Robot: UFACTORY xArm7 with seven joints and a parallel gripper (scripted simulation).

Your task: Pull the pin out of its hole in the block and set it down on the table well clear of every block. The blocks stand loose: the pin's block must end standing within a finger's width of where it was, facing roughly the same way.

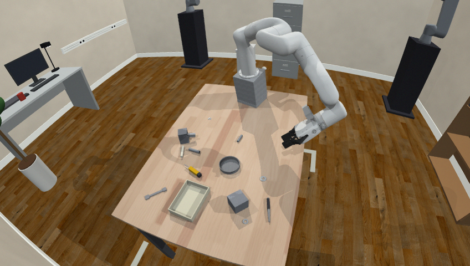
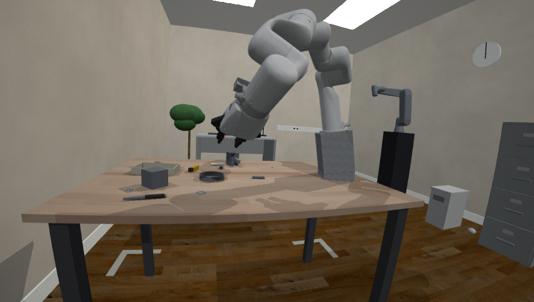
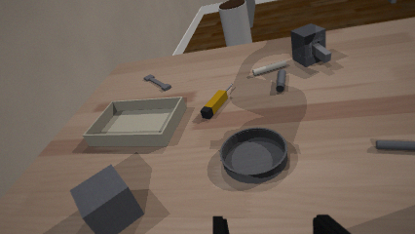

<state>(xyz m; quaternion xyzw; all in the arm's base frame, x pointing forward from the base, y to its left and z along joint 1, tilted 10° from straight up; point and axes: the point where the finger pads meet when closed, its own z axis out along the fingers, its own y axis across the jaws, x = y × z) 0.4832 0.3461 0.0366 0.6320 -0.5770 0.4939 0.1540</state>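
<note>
A small dark grey block (image 1: 183, 136) (image 3: 304, 43) (image 2: 231, 158) stands on the left part of the table (image 1: 214, 237). A short grey pin (image 1: 191, 134) (image 3: 321, 52) sticks out sideways from its hole. My gripper (image 1: 287, 141) (image 2: 229, 142) (image 3: 273, 226) hangs in the air above the right side of the table, far from that block. Its fingers stand partly apart with nothing between them. A second, plain grey block (image 1: 237, 200) (image 2: 153, 177) (image 3: 106, 199) stands near the front of the table.
A round dark dish (image 1: 229, 164) (image 3: 253, 155), an open beige tray (image 1: 201, 187) (image 3: 97, 133), a yellow-handled screwdriver (image 1: 193, 170) (image 3: 214, 103), loose cylinders (image 1: 193, 151) (image 1: 239, 138), a small wrench (image 1: 155, 193), a pen (image 1: 268, 209) and washers (image 1: 262, 178) lie on the table.
</note>
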